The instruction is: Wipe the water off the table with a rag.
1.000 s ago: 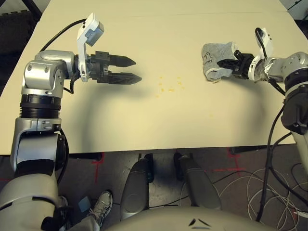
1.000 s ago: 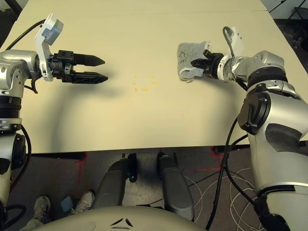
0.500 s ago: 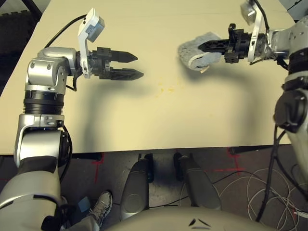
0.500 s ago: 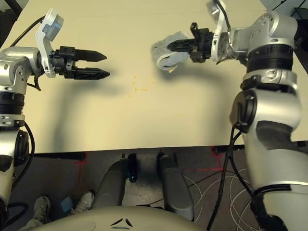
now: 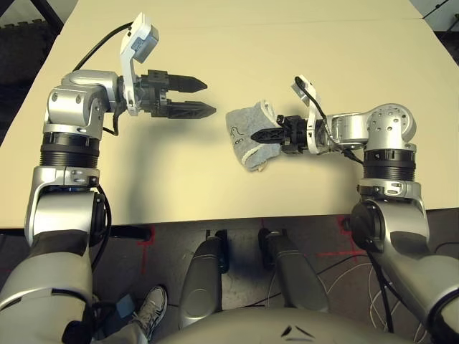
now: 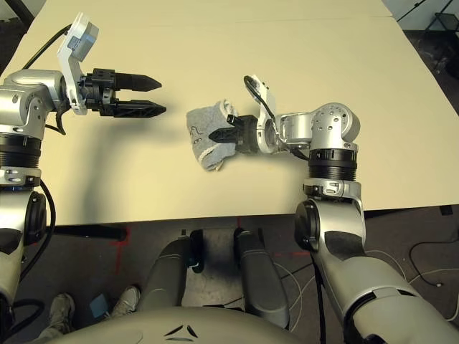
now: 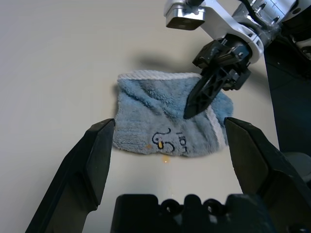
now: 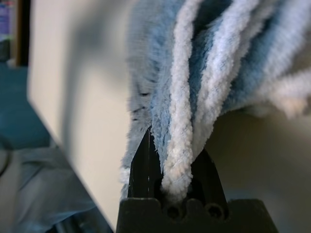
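Your right gripper (image 5: pixel 255 136) is pinching the rag (image 5: pixel 245 122), which is reaching out toward nine o'clock on the table (image 5: pixel 172 172). Water (image 7: pixel 165 159) is showing at the rag's far edge, so that stroke is likely heading toward nine; beyond, at ten, your left gripper (image 5: pixel 211 97) is standing open and empty.

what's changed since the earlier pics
The right gripper has carried the rag, pinched in its fingers, to the robot's left and nearer its body, onto the patch of droplets. Nothing was newly gripped or let go. The left gripper is open as before, hardly moved.
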{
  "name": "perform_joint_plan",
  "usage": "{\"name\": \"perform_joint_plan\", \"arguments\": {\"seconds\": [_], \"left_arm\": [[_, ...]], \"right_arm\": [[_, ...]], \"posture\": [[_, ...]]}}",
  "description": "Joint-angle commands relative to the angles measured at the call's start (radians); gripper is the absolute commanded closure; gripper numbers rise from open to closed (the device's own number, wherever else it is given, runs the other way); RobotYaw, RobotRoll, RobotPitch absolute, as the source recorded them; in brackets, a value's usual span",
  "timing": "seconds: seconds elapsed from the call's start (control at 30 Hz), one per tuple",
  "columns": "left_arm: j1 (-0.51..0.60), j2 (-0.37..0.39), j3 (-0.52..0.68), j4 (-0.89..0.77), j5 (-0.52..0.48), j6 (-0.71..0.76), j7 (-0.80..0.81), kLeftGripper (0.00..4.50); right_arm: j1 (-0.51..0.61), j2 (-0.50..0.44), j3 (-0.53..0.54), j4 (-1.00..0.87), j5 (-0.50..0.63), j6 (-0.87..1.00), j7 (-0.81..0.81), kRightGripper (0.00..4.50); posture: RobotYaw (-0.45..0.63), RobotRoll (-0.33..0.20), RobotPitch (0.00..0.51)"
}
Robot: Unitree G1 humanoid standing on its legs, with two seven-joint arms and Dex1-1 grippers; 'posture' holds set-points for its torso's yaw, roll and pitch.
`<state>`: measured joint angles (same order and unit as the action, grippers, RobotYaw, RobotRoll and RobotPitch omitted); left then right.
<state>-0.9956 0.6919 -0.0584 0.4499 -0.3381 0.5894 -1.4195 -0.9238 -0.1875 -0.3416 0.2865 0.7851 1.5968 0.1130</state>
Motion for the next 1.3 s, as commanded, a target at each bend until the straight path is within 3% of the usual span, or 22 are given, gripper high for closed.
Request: {"name": "perform_joint_plan", "arguments": {"seconds": [0.03, 0.27, 0.5, 0.67, 0.73, 0.83, 1.07, 1.3], "left_arm": [[-0.001, 0.007, -0.014, 0.007, 0.005, -0.004, -0.016, 0.00], [-0.016, 0.004, -0.021, 0.026, 0.013, -0.009, -0.024, 0.00], [-0.029, -0.005, -0.026, 0.046, 0.020, -0.018, -0.030, 0.00], [-0.033, -0.006, -0.028, 0.051, 0.021, -0.021, -0.033, 0.00], [-0.043, -0.005, -0.028, 0.061, 0.023, -0.024, -0.035, 0.00], [-0.059, 0.002, -0.029, 0.078, 0.027, -0.033, -0.040, 0.00], [-0.087, 0.016, -0.026, 0.122, 0.043, -0.058, -0.050, 0.00], [-0.091, 0.016, -0.029, 0.134, 0.048, -0.063, -0.054, 0.00]], "right_arm": [[-0.023, -0.054, -0.023, -0.023, -0.088, 0.018, -0.057, 4.47], [-0.067, -0.169, -0.005, 0.030, -0.184, -0.023, -0.027, 4.47], [-0.111, -0.287, 0.049, 0.173, -0.303, -0.206, 0.012, 4.47], [-0.156, -0.223, 0.018, 0.142, -0.262, -0.122, 0.053, 4.47], [-0.185, -0.153, -0.032, 0.093, -0.240, -0.039, 0.048, 4.47], [-0.219, -0.043, -0.080, 0.036, -0.146, 0.016, 0.021, 4.47], [-0.196, 0.169, -0.101, -0.026, 0.244, 0.018, -0.233, 4.47], [-0.050, 0.216, -0.069, 0.016, 0.433, 0.018, -0.504, 4.47]], "posture": [[-0.06, 0.000, 0.253], [-0.07, 0.000, 0.256], [-0.08, 0.000, 0.257], [-0.08, 0.000, 0.259], [-0.07, 0.000, 0.264], [-0.07, 0.000, 0.264], [-0.06, 0.000, 0.268], [-0.05, 0.000, 0.281]]}}
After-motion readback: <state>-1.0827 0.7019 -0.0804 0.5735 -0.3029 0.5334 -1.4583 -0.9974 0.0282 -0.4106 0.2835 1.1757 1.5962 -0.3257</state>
